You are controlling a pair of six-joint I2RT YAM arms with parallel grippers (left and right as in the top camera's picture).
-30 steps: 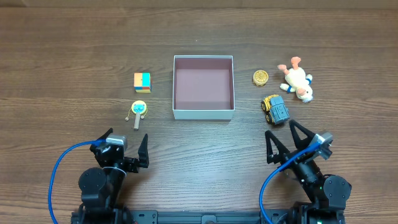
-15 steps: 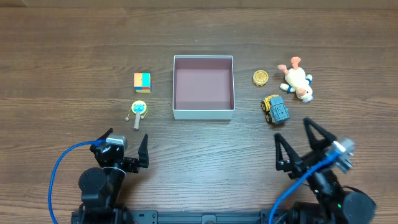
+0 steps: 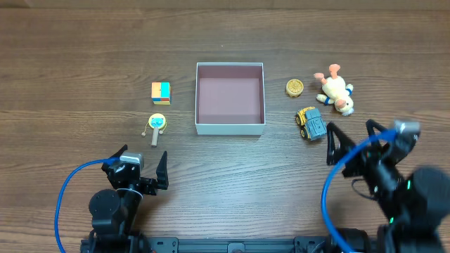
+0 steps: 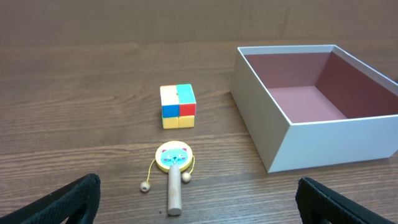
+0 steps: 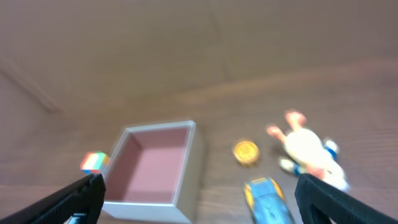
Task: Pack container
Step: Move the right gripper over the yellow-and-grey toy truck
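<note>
The container is a square white-walled box with a mauve-pink inside, standing empty at the table's middle. It also shows in the left wrist view and, blurred, in the right wrist view. My left gripper is open and empty near the front left, pointing at a small rattle drum; in its own view the rattle drum lies just ahead. My right gripper is open and empty, raised just right of a yellow-blue toy truck; its own view is blurred.
A multicoloured cube lies left of the container, above the rattle drum. A gold coin and a white plush toy lie right of the container, beyond the truck. Blue cables loop near both arm bases.
My right arm has lifted and moved forward and to the right, so its open fingers now stand beside the toy truck. The left arm and all the objects have not moved.
</note>
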